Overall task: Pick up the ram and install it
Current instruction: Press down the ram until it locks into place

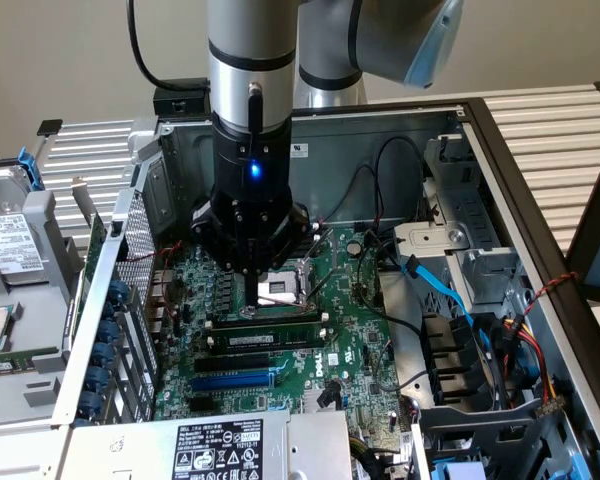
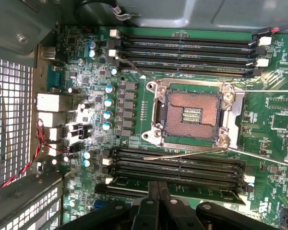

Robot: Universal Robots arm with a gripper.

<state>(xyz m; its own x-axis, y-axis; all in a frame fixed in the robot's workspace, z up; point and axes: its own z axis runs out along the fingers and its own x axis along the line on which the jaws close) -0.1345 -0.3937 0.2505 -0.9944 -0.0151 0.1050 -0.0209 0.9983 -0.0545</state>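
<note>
Across the exterior view from its left, a grey metal drive cage with a labelled hard drive (image 1: 8,245) is seen lying outside the case, then the perforated silver rear wall of the open computer case (image 1: 130,260), and then the green motherboard (image 1: 350,330) lying flat inside. Over the board the black robot gripper (image 1: 263,285) is lowered, its fingers drawn fully together, and just beneath their tips the ram (image 1: 270,340), a long narrow green circuit-board stick with a white sticker and black chips, is found lying along the bank of long black plastic memory slots (image 1: 265,325) below the square metal processor socket (image 1: 280,287); whether the tips actually touch the stick cannot be told. In the wrist view the closed gripper (image 2: 158,191) is seen right over the ram (image 2: 182,189), beside the slots (image 2: 177,167). Trouble is judged most likely if the stick is not squarely over its slot: pressure would then be put on the notch or the end clips, and the board could be flexed. The exposed pins of the socket (image 2: 189,114) could be damaged by a sideways slip. Further to the exterior view's right, the loose blue and black cables (image 1: 450,300) could be snagged.
</note>
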